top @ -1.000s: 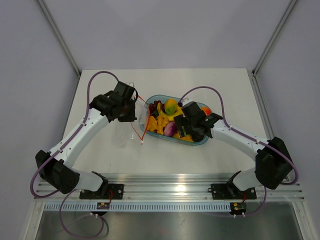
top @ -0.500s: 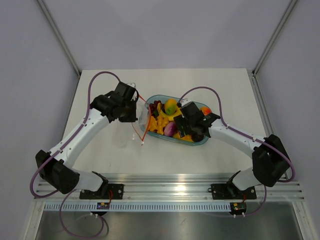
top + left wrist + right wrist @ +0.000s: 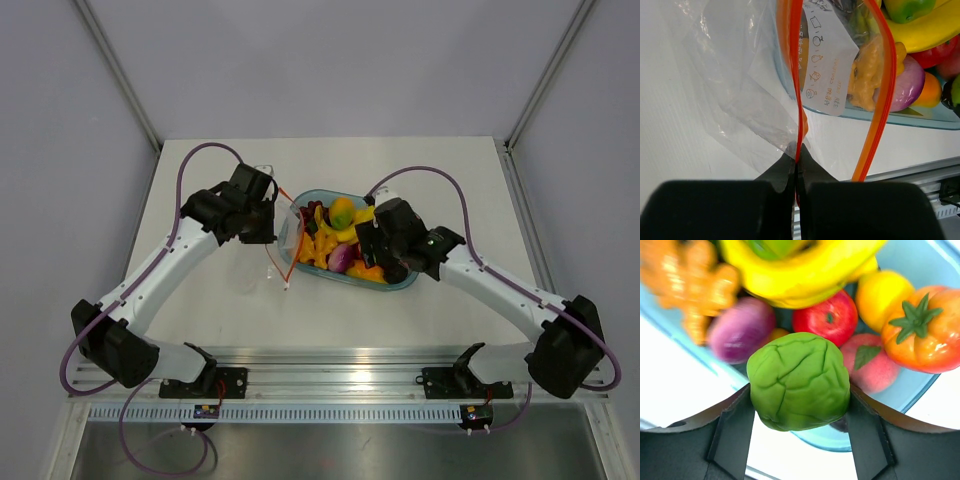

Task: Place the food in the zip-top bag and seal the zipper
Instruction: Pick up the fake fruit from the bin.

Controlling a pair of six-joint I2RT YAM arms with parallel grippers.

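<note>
My left gripper (image 3: pixel 797 156) is shut on one orange-red zipper strip (image 3: pixel 796 75) of the clear zip-top bag (image 3: pixel 735 85). It holds the bag's mouth open beside the tray; the other strip (image 3: pixel 883 95) hangs free. In the top view this gripper (image 3: pixel 268 218) and the bag (image 3: pixel 282 245) are at the tray's left end. My right gripper (image 3: pixel 799 407) is shut on a green cabbage (image 3: pixel 799 381) and holds it above the tray's near edge. The food lies below: banana (image 3: pixel 800 270), red apple (image 3: pixel 827 320), orange tomato (image 3: pixel 920 332), purple onion (image 3: pixel 737 335).
The blue-tinted clear oval tray (image 3: pixel 308 196) sits mid-table with the toy food heaped in it. My right gripper (image 3: pixel 372 258) is over its near right part. A white label (image 3: pixel 832 65) is on the bag. The table's aluminium front rail (image 3: pixel 340 378) runs along the near edge.
My right arm has swung its elbow out to the right and lifted its gripper, with the green cabbage in it, off the pile. The left arm and the bag have not moved.
</note>
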